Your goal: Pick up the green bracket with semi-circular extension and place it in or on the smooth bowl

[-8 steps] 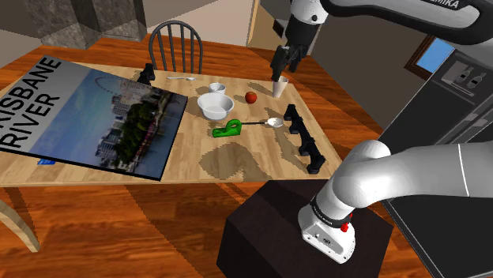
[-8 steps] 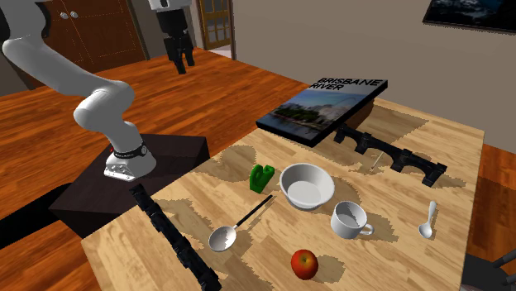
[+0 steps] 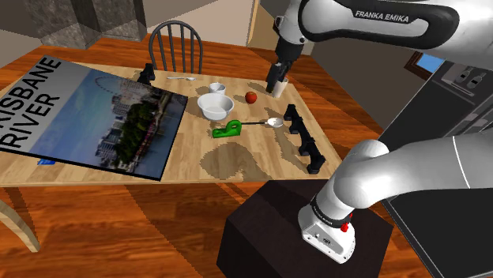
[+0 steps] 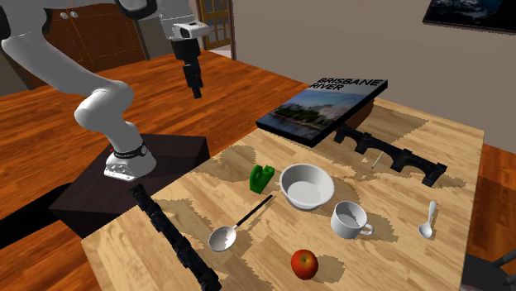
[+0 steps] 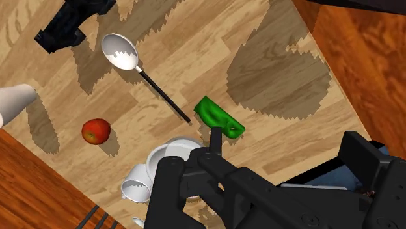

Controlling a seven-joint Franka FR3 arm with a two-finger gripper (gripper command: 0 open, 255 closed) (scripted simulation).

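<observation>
On the wood-grain table (image 3: 261,158), a glossy green bracket (image 3: 227,129) with a rounded lobe lies beside the smooth white bowl (image 3: 215,104); the black gripper (image 3: 275,84) hangs pinched together.

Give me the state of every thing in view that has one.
green bracket, on the table beside the bowl, not picked up
bowl, upright, empty
mug, upright, nothing seen inside
book, closed, cover up
large spoon, lying flat, hollow side up
end effector, in the air, off the bracket
</observation>
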